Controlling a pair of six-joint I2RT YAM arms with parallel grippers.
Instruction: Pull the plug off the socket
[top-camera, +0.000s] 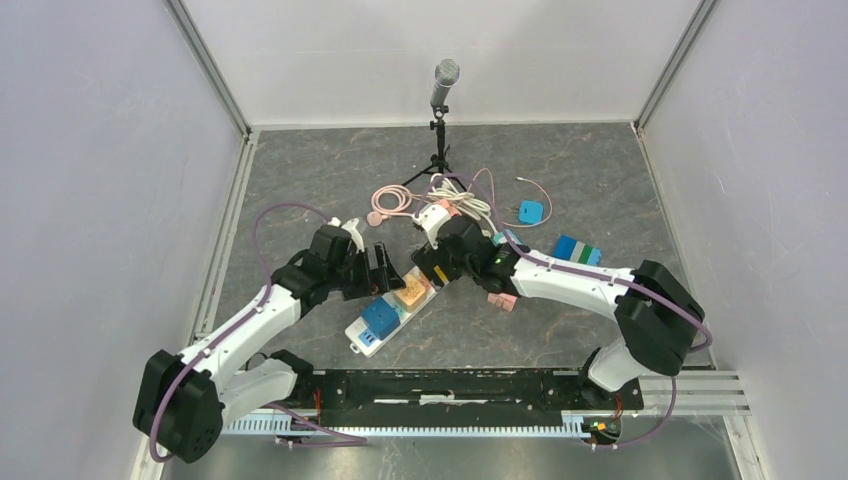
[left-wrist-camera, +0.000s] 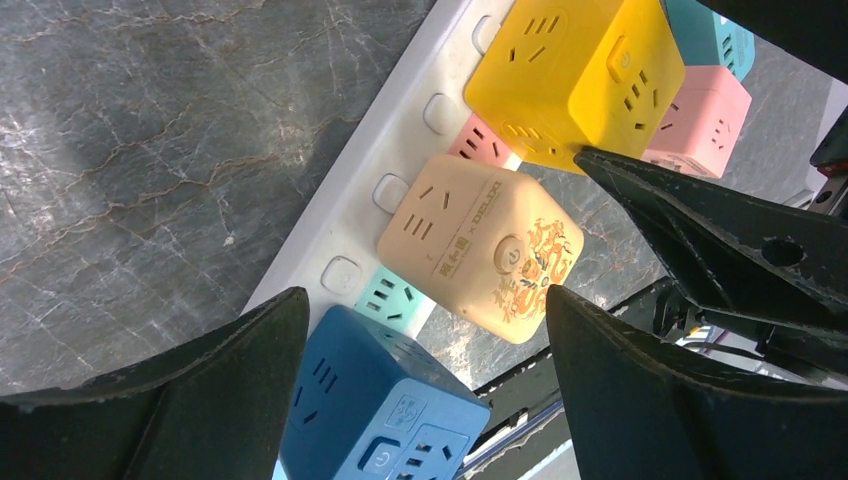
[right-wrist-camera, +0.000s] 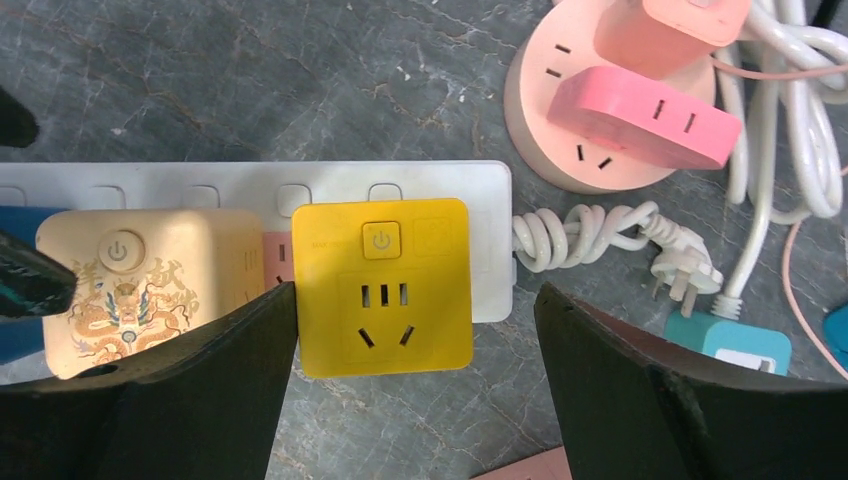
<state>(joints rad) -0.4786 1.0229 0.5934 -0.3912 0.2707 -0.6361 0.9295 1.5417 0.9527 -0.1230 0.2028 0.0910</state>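
Observation:
A white power strip (top-camera: 362, 334) lies left of the middle near the table's front with three cube plugs in it: blue (top-camera: 380, 318), beige (top-camera: 410, 293) and yellow (right-wrist-camera: 385, 285). In the left wrist view the strip (left-wrist-camera: 330, 215) carries the yellow cube (left-wrist-camera: 575, 75), the beige cube (left-wrist-camera: 480, 245) and the blue cube (left-wrist-camera: 370, 400). My left gripper (left-wrist-camera: 425, 300) is open and hovers above the beige and blue cubes. My right gripper (right-wrist-camera: 415, 292) is open over the yellow cube, its left finger (right-wrist-camera: 230, 370) by the cube's left edge. It holds nothing.
A round pink socket (right-wrist-camera: 560, 100) with a pink plug (right-wrist-camera: 645, 115), a coiled white cable (right-wrist-camera: 590, 235) and a teal adapter (right-wrist-camera: 730, 345) lie past the strip's end. A microphone on a tripod (top-camera: 443, 85) stands at the back. A pink cube (top-camera: 503, 300) lies by the right arm.

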